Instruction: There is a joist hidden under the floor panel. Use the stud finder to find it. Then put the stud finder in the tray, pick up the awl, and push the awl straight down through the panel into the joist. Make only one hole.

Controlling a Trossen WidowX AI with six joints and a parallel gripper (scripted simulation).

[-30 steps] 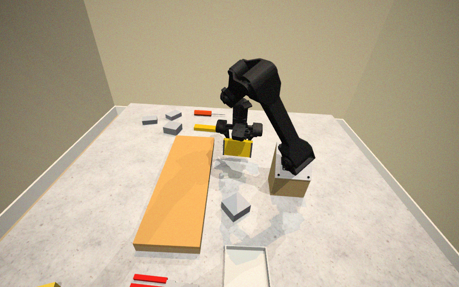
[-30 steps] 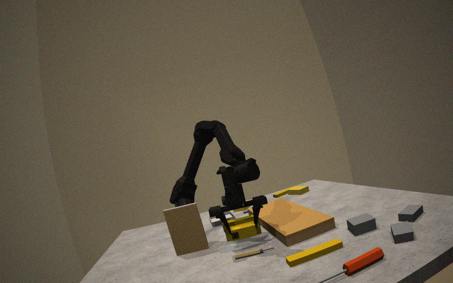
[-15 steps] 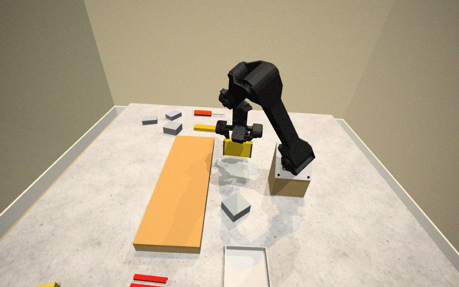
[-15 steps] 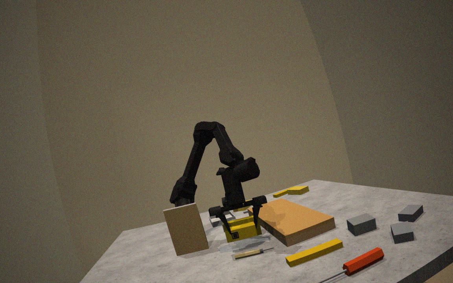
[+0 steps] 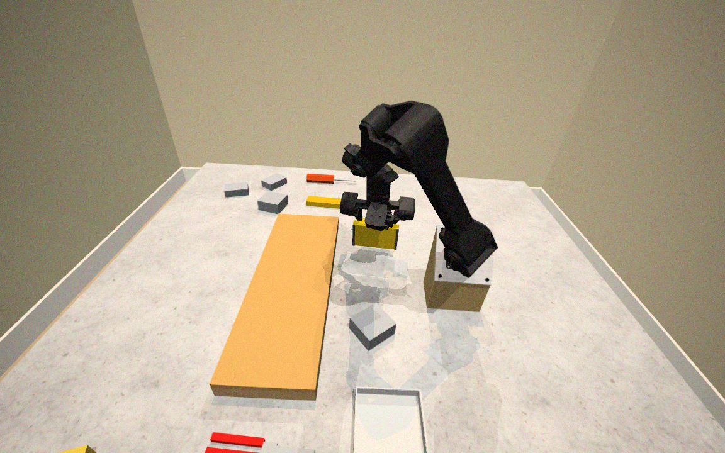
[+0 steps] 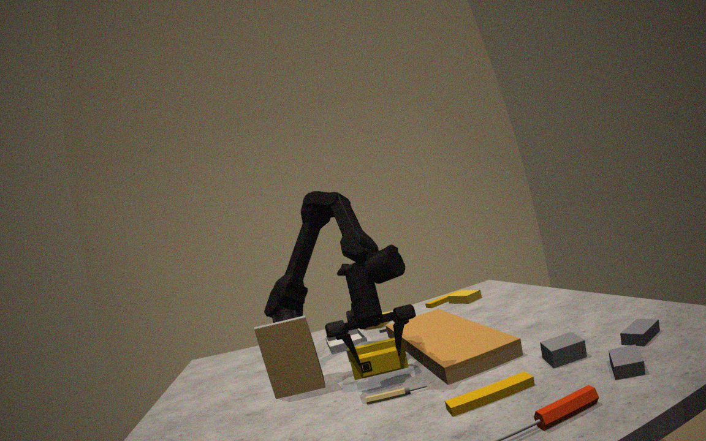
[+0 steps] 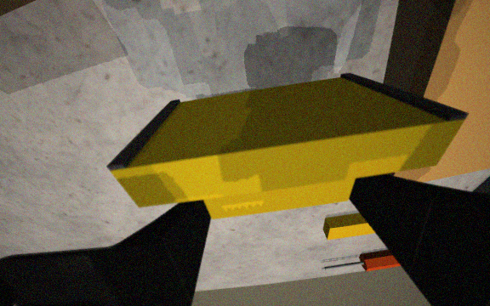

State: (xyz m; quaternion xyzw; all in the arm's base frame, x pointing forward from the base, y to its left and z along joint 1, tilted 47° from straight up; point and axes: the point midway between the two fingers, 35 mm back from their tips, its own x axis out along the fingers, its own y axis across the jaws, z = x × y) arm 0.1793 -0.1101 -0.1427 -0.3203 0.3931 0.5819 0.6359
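Observation:
My gripper (image 5: 375, 221) (image 6: 379, 356) (image 7: 274, 182) is shut on the yellow stud finder (image 5: 375, 236) (image 6: 379, 360) (image 7: 287, 149), which has dark end strips. It holds it a little above the table, beside the floor panel and not over it. The orange floor panel (image 5: 283, 292) (image 6: 454, 342) (image 7: 483, 85) lies flat; no hole shows in its visible top. The awl (image 6: 385, 395), with a pale handle and thin metal tip, lies on the table near the stud finder in the exterior view; it is hidden in the top view. The white tray (image 5: 387, 389) (image 6: 339, 347) holds nothing that I can see.
A grey block (image 5: 372, 326) lies between the stud finder and the tray. A yellow bar (image 5: 323, 202) (image 6: 489, 393) (image 7: 347, 231), an orange-red screwdriver (image 5: 320, 178) (image 6: 567, 407) (image 7: 380, 262) and more grey blocks lie beyond the panel. A red-handled tool (image 5: 237, 439) is near the tray.

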